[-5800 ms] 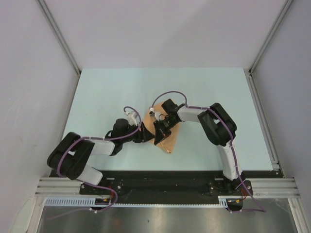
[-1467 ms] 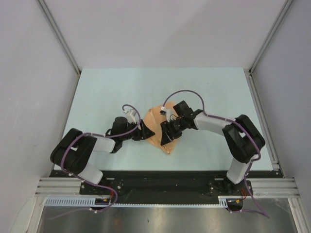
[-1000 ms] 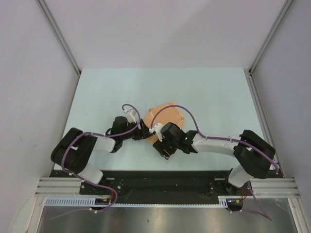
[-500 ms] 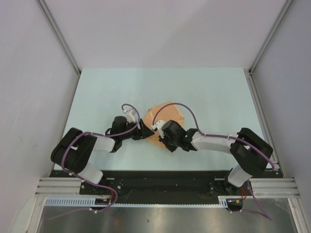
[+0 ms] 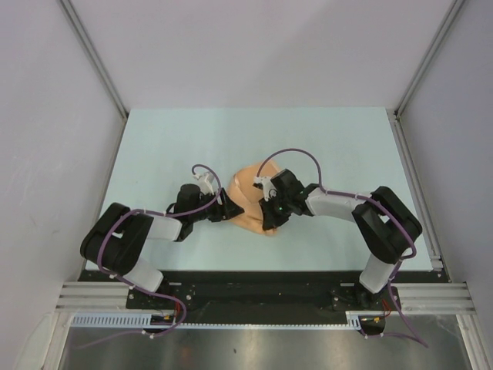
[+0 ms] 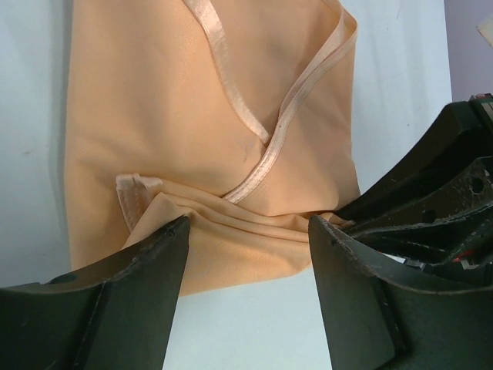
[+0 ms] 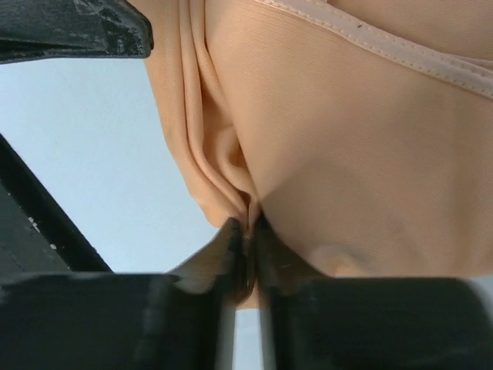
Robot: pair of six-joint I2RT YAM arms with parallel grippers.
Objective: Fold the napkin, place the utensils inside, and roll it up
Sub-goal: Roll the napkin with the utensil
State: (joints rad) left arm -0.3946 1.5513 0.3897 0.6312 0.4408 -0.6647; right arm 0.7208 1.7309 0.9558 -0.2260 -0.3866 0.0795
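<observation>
Clamped on the wrinkled peach-tan cloth napkin (image 5: 248, 187), the right gripper (image 7: 248, 223) has drawn a fold away from the near edge of the pale blue tabletop (image 5: 331, 146); the left gripper (image 6: 246, 229) is spread and empty, and folding is unfinished.

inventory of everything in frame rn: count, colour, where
thin wrinkled peach-orange cloth napkin: 1, peach-orange, folded, mid-table between the pincers
flat pale blue tabletop: 1, pale blue, under everything
grey enclosure walls: 3, grey, left, far and right of the table
purple cables: 2, purple, one looped along each arm
robot arms: 2, white and black, reaching in from the near edge
left pincer: 1, black, open over the napkin's edge
right pincer: 1, black, shut on a napkin fold
</observation>
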